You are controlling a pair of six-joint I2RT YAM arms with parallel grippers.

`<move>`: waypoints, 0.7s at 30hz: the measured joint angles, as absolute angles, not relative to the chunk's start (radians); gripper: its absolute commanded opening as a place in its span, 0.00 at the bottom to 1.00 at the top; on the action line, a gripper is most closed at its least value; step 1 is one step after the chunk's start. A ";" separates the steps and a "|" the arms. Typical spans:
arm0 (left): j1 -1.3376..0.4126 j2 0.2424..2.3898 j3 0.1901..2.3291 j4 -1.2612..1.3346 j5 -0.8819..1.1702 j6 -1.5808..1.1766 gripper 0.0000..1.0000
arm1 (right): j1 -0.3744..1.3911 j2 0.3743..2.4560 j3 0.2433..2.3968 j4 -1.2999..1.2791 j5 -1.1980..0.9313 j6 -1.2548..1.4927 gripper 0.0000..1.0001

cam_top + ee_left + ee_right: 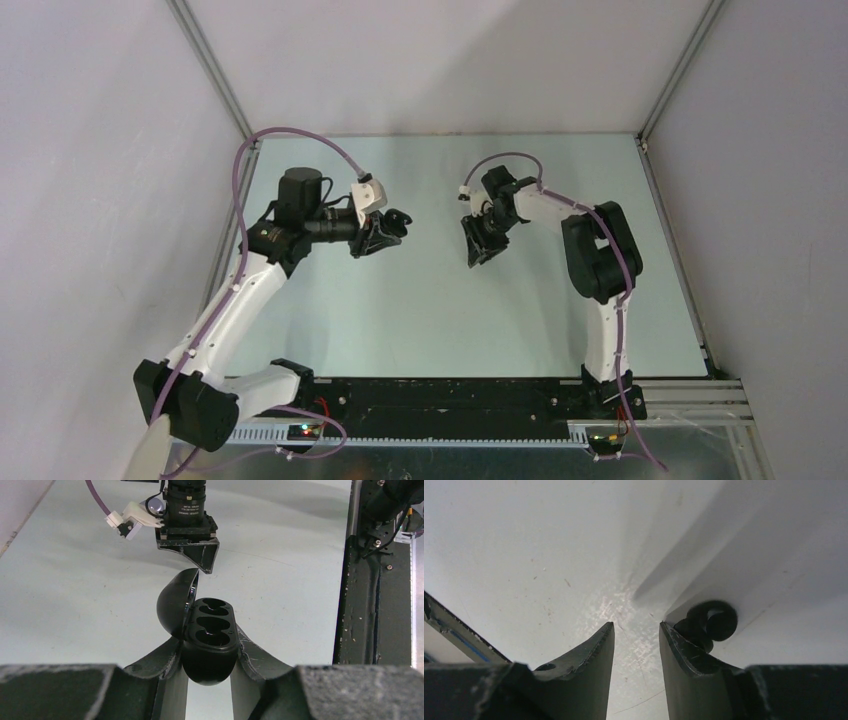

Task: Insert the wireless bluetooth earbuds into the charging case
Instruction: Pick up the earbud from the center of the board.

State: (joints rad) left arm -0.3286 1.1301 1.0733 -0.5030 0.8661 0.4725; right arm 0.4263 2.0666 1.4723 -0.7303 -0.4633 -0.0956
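My left gripper (388, 228) (207, 647) is shut on a black charging case (210, 635) and holds it above the table. The case's lid (175, 602) is swung open to the left, and its wells look empty. My right gripper (478, 248) (636, 626) is open and low over the table, with nothing between its fingers. A black earbud (710, 621) lies on the table just outside the right finger (684, 650); a second one may be against it. The right gripper also shows in the left wrist view (197, 555), beyond the case. No purple earbuds are in view.
The pale table (430, 320) is walled by white panels with metal frame posts (215, 75). A black base rail (450, 395) (360, 595) runs along the near edge. A purple cable (300, 135) loops over the left arm.
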 measured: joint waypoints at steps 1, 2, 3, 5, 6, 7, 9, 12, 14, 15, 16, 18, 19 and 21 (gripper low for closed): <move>-0.329 1.130 1.073 -0.502 0.866 0.472 0.02 | 0.423 2.072 1.484 -0.734 -0.458 -0.091 0.43; -0.329 1.130 1.073 -0.502 0.866 0.472 0.02 | 0.419 2.074 1.487 -0.733 -0.453 -0.089 0.43; -0.329 1.129 1.073 -0.501 0.866 0.472 0.02 | 0.412 2.075 1.491 -0.733 -0.447 -0.087 0.43; -0.329 1.129 1.073 -0.496 0.866 0.472 0.01 | 0.390 2.076 1.493 -0.735 -0.437 -0.084 0.43; -0.329 1.129 1.073 -0.495 0.866 0.472 0.01 | 0.377 2.076 1.493 -0.737 -0.440 -0.082 0.42; -0.329 1.129 1.073 -0.495 0.866 0.472 0.01 | 0.365 2.076 1.493 -0.738 -0.443 -0.081 0.42; -0.329 1.129 1.073 -0.493 0.866 0.472 0.01 | 0.346 2.076 1.493 -0.739 -0.447 -0.080 0.40; -0.329 1.129 1.073 -0.487 0.866 0.472 0.01 | 0.318 2.070 1.482 -0.736 -0.450 -0.083 0.37; -0.329 1.129 1.073 -0.487 0.866 0.472 0.01 | 0.295 2.056 1.463 -0.738 -0.456 -0.094 0.34; -0.329 1.129 1.073 -0.487 0.866 0.472 0.01 | 0.281 2.050 1.455 -0.745 -0.455 -0.107 0.33; -0.329 1.129 1.073 -0.487 0.866 0.472 0.01 | 0.263 2.043 1.447 -0.756 -0.467 -0.117 0.33; -0.329 1.129 1.073 -0.487 0.866 0.472 0.01 | 0.228 2.029 1.435 -0.776 -0.506 -0.142 0.33; -0.330 1.129 1.073 -0.485 0.865 0.472 0.01 | 0.203 2.016 1.430 -0.791 -0.538 -0.157 0.33; -0.330 1.129 1.073 -0.485 0.865 0.472 0.00 | 0.170 1.984 1.429 -0.809 -0.584 -0.179 0.33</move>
State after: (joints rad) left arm -0.3298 1.1294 1.0733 -0.4850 0.8650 0.4721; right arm 0.1703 1.9842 1.4288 -0.8089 -0.5842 -0.1787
